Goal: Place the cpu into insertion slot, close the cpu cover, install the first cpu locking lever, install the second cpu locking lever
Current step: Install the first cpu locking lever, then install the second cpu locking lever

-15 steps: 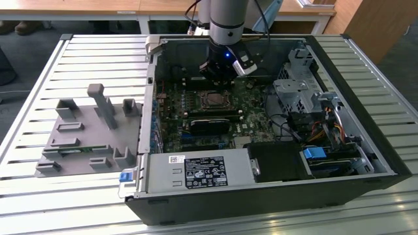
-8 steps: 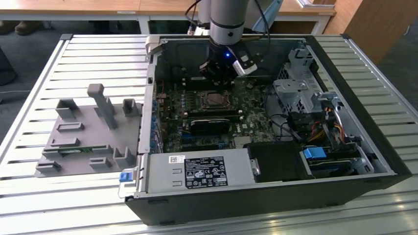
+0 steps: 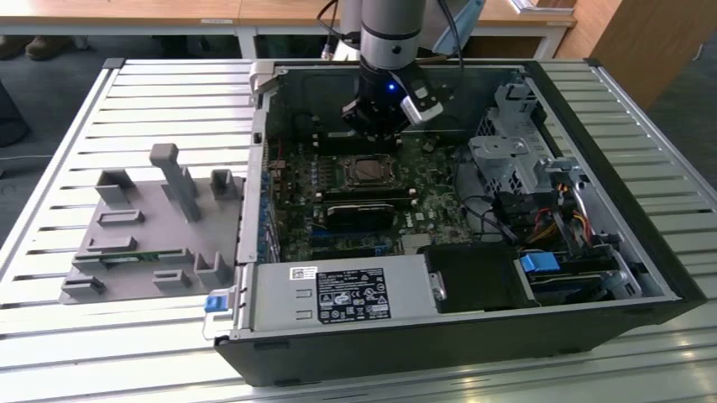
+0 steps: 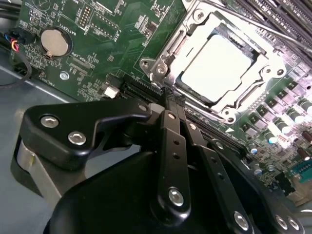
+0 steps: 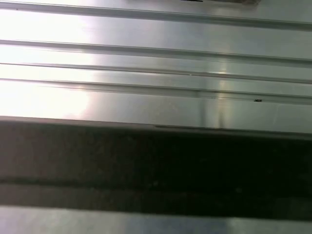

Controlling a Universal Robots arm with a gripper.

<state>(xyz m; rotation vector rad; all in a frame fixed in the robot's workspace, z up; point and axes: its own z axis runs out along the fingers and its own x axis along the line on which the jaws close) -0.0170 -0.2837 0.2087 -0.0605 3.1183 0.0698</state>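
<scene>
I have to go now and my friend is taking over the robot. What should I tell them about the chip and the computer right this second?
Gripper: jaws closed together and holding nothing, tips just beside the socket, inside the open computer case.
The cpu: already lying flat in the insertion slot on the green motherboard.
The cpu cover: the silvery frame lies down around the chip, so it looks closed.
Done: chip placed, cover down.
Left: the two locking levers. From these views I cannot tell if either one is latched, so check both first.
</scene>
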